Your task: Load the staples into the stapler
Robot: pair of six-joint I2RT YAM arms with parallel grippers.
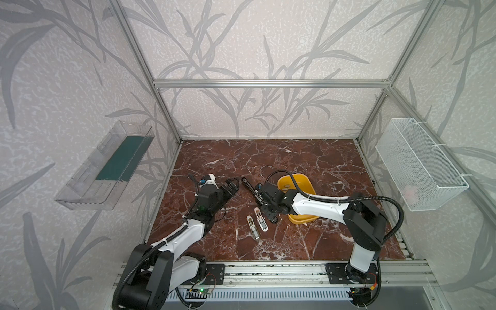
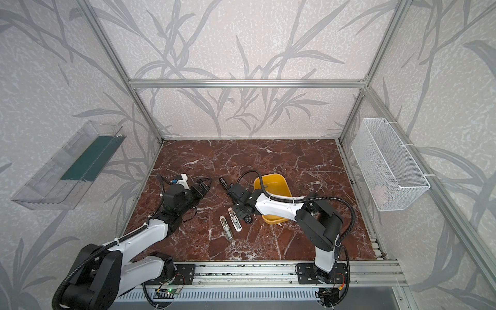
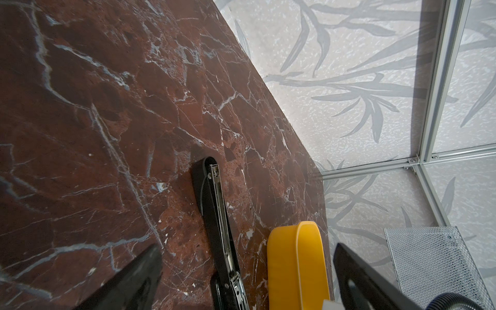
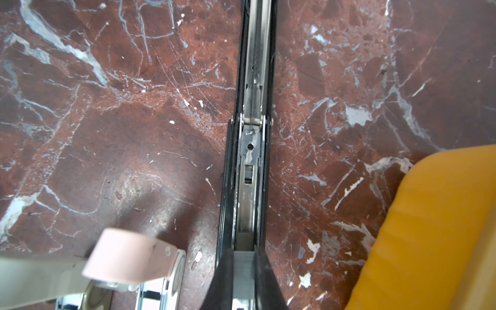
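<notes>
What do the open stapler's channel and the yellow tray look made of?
The stapler channel: bare shiny metal, likely steel, judging by its bright glints, set in a glossy black body. The yellow tray: smooth, opaque, matte, with a rounded rim, so probably moulded plastic.

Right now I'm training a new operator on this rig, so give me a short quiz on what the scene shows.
1. True or false: the left gripper is shut.
2. How many white mini staplers lie on the table?
3. The right gripper, shut on a grey staple strip, is at: A the black stapler; B the yellow tray; C the wire basket.
Key: 1 false; 2 two; 3 A.
</notes>
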